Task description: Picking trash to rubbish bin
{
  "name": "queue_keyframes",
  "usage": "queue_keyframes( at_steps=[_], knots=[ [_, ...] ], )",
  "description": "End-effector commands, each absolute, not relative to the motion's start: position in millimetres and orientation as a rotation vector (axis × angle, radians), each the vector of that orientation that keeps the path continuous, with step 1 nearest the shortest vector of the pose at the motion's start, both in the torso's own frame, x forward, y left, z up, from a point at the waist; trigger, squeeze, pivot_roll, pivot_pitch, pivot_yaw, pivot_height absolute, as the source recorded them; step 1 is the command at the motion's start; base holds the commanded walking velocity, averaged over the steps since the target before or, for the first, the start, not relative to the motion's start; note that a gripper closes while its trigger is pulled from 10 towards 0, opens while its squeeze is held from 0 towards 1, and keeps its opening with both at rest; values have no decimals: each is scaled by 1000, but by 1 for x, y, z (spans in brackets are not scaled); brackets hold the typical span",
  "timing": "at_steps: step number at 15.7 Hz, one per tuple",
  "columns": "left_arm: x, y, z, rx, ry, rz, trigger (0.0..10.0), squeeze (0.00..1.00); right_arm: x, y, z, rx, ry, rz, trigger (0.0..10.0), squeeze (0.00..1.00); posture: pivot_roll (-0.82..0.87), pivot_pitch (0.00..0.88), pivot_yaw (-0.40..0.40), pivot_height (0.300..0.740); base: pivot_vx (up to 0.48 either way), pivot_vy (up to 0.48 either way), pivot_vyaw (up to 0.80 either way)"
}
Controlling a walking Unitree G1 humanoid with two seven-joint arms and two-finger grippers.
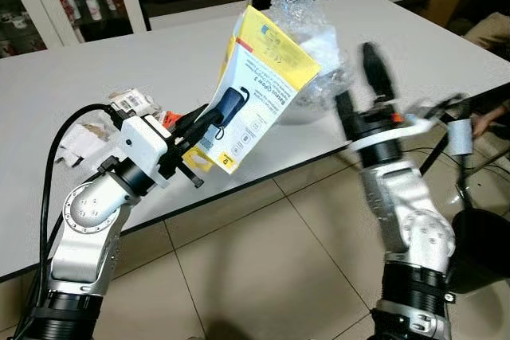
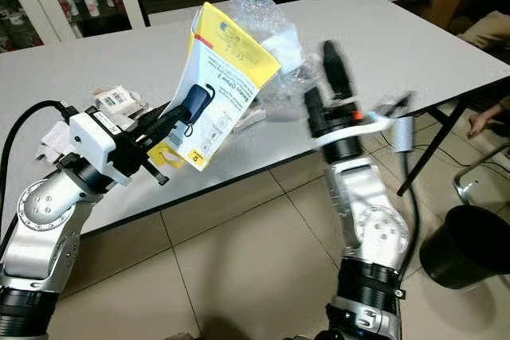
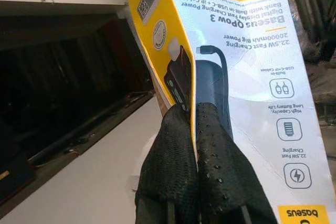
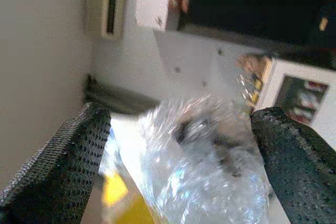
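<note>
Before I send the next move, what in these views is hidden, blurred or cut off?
- Right gripper: motion-blurred in both eye views, so contact with the bubble wrap is unclear; the right wrist view, also soft, shows the fingers open around it.
- Yellow box: its far side faces away from the head camera.
- Small trash behind the left gripper: partly covered by that arm.
- Black bin: cut off by the frame edge.
</note>
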State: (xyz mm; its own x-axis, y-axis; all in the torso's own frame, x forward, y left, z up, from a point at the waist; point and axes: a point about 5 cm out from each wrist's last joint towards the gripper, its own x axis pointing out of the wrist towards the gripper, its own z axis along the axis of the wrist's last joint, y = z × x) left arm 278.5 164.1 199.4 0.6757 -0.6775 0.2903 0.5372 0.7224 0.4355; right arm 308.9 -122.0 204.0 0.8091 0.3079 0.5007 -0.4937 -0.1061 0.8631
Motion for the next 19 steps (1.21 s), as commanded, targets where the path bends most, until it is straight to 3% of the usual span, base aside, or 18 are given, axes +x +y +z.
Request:
queue_keyframes(
  at_steps=[1, 3, 4, 5, 6, 19],
  knots=[
    [277, 159, 206, 323, -483, -726, 0, 0, 308, -113, 201, 1533, -125, 707, 10000, 0, -22, 29, -4, 740, 0, 0, 0],
    [277, 157, 204, 325, -472, -737, 0, 0, 306, -112, 205, 1525, -145, 728, 10000, 0, -25, 30, -1, 740, 0, 0, 0],
    [277, 157, 204, 321, -470, -734, 0, 0, 306, -114, 206, 1532, -161, 727, 8549, 0, -25, 30, -1, 740, 0, 0, 0],
    [277, 157, 204, 320, -470, -734, 0, 0, 306, -114, 206, 1533, -162, 728, 8549, 0, -25, 30, -1, 740, 0, 0, 0],
    [278, 157, 204, 320, -469, -733, 0, 0, 307, -116, 205, 1532, -169, 722, 0, 0, -25, 30, -1, 740, 0, 0, 0],
    [280, 155, 201, 326, -456, -727, 0, 0, 307, -121, 205, 1525, -199, 714, 0, 0, -35, 28, -2, 740, 0, 0, 0]
  ],
)
